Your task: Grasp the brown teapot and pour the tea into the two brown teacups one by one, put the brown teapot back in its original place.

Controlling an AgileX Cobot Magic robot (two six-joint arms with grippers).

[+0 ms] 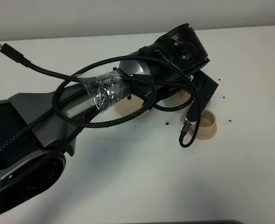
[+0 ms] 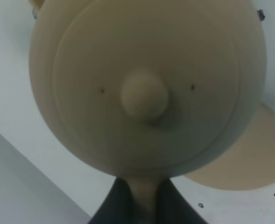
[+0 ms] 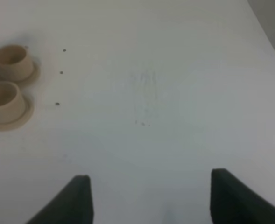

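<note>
Left gripper (image 2: 144, 205) is clamped on the loop handle of the brown teapot (image 2: 146, 56), with dark fingers (image 2: 113, 208) pinching it from both sides. The pot is straight ahead of the fingers, its lid and knob (image 2: 144, 95) facing the wrist camera. The large saucer (image 2: 249, 158) lies past the pot, partly hidden behind it (can't tell whether the pot touches it or is lifted).

Right gripper (image 3: 151, 200) is spread wide with nothing between its fingers, over the white table (image 3: 174, 70). The nearer teacup (image 3: 4, 100) and farther teacup (image 3: 9, 59) are ahead of it and well off to one side. Each is on a small saucer, just beside the other.

In the high view the left arm (image 1: 81, 100) stretches across the middle. One teacup (image 1: 206, 122) shows just beside its wrist.
</note>
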